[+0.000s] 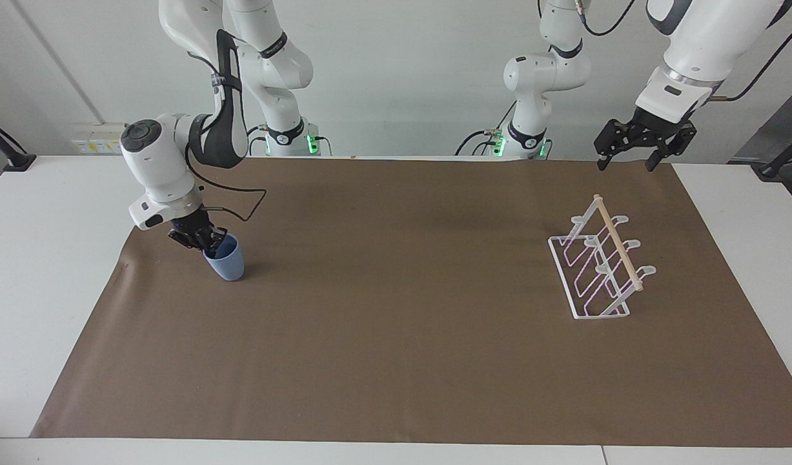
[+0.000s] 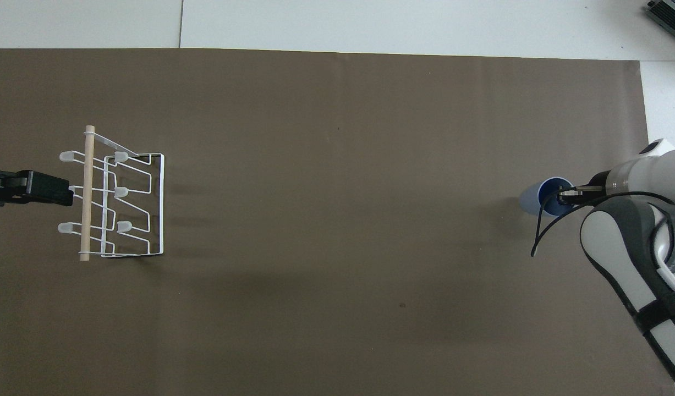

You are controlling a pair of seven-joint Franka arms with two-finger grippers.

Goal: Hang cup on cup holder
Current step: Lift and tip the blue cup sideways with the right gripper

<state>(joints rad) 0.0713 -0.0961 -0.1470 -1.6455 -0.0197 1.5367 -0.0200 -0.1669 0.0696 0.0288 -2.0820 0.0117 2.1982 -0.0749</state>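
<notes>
Right gripper [image 1: 210, 241] clamped on the cup [image 1: 227, 261] rim, one finger inside, cup tilted over the brown mat [image 1: 396, 336]. Left gripper [image 1: 630, 161] waits, fingers apart, above the cup holder [image 1: 599, 261], well apart from the cup.

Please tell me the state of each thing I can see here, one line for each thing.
Small light-blue plastic cup: tilted, rim pinched by the right gripper, mouth up.
White wire cup holder with wooden dowel: standing on the brown mat, all prongs bare.
Right gripper: shut on the cup's rim.
Left gripper: open, holding nothing, waiting above the cup holder.
</notes>
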